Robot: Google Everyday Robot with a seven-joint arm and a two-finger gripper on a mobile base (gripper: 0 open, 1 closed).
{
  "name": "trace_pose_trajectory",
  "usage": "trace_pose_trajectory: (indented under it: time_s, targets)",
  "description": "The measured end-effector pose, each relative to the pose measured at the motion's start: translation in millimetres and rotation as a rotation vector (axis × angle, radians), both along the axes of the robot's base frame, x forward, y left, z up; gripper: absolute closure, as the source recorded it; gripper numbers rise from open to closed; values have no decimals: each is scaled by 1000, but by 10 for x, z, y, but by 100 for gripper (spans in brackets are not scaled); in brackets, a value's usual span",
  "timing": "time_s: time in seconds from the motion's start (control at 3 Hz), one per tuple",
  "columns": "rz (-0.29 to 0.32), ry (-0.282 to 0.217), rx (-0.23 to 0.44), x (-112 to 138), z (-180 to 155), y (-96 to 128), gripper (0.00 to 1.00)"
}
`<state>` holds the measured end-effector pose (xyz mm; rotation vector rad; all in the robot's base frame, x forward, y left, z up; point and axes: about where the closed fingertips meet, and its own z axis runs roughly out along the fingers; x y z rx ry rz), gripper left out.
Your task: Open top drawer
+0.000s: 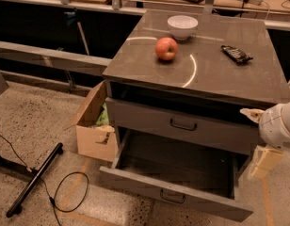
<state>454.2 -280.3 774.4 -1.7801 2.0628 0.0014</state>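
The grey cabinet [258, 81] has two drawers. The top drawer [145, 119] has a flat grey front with a small dark loop handle [183, 125] at its centre, and a dark gap shows between it and the cabinet top. The matching lower drawer [173, 192] is pulled far out and looks empty. My gripper [259, 136] is white and cream and hangs at the cabinet's right front corner. It is level with the top drawer's right end, well to the right of the handle and touching neither.
On the cabinet top are a red apple [166, 48], a white bowl [182, 26] and a dark snack bar [236, 53]. An open cardboard box [93, 133] stands against the cabinet's left side. A black stand leg [34, 179] and a cable [69, 192] lie on the floor at left.
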Motion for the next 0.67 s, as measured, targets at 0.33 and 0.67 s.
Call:
trace_pose_trajectory:
  time_s: [0.33,0.67]
  targets:
    - [34,4,39,71,-262,105,0]
    - [25,-5,47,225,-490,141,0]
